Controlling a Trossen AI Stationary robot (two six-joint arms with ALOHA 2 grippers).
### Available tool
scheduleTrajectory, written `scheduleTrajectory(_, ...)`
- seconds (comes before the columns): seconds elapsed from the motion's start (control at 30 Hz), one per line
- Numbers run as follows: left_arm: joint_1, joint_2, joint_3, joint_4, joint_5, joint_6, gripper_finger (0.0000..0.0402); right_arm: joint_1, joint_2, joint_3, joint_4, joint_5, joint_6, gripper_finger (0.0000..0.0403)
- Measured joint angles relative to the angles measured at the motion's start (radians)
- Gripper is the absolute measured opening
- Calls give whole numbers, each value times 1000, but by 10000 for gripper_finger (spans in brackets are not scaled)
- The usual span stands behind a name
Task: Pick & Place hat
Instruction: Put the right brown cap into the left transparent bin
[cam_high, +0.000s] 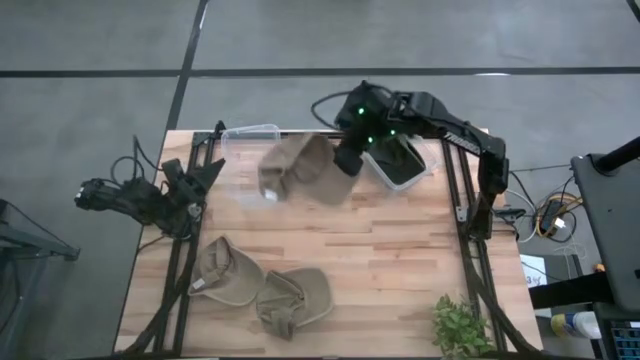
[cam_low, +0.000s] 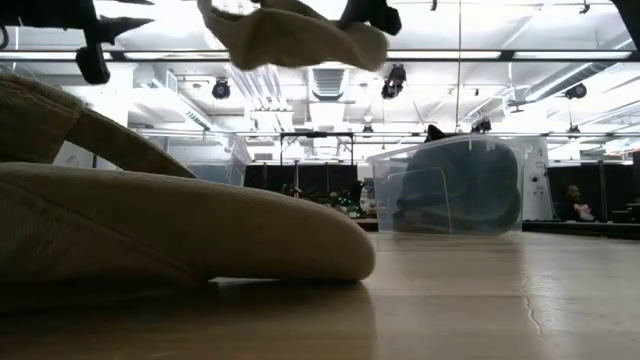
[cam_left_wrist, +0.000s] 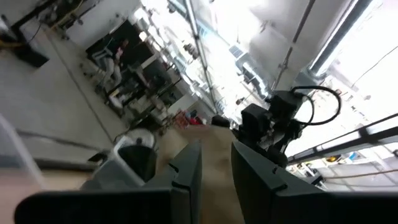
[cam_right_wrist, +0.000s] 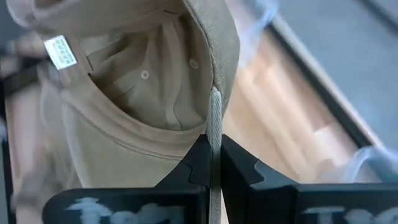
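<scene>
My right gripper (cam_high: 347, 158) is shut on a tan hat (cam_high: 303, 167) and carries it in the air over the far part of the table, beside an empty clear bin (cam_high: 243, 152). In the low view the hat (cam_low: 290, 35) hangs high under the gripper (cam_low: 368, 14). The right wrist view looks into the hat's inside (cam_right_wrist: 137, 93), with a white label (cam_right_wrist: 60, 51). Two more tan hats (cam_high: 225, 272) (cam_high: 292, 300) lie on the near part of the table. My left gripper (cam_high: 203, 176) waits open at the table's left edge. My right gripper pinches the hat's thin rim edge (cam_right_wrist: 214, 121) between its two fingers (cam_right_wrist: 200, 163), a single stiff edge seen end-on. It comes from the table's right side. The hat is lifted clear of the table, and its crown reaches out beyond the fingers toward the left.
A second clear bin (cam_high: 402, 160) with a dark thing inside stands at the far right; in the low view this bin (cam_low: 455, 190) shows beyond a large tan hat (cam_low: 150, 235). A green plant (cam_high: 460, 325) stands at the near right corner. Bare wood lies mid-table.
</scene>
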Motion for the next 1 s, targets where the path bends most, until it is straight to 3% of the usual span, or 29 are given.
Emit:
scheduleTrajectory(0.2,0,0,0,157,-2,144,80,-36,-4,30,260,10,126,12)
scheduleTrajectory(0.53,0,0,0,402,-3,261,80,-48,31,-37,664,-39,275,12)
scheduleTrajectory(0.87,0,-1,0,560,-2,349,80,-47,188,-75,849,-37,563,12)
scheduleTrajectory(1.0,0,0,0,562,-17,264,80,-45,275,-72,830,46,646,13)
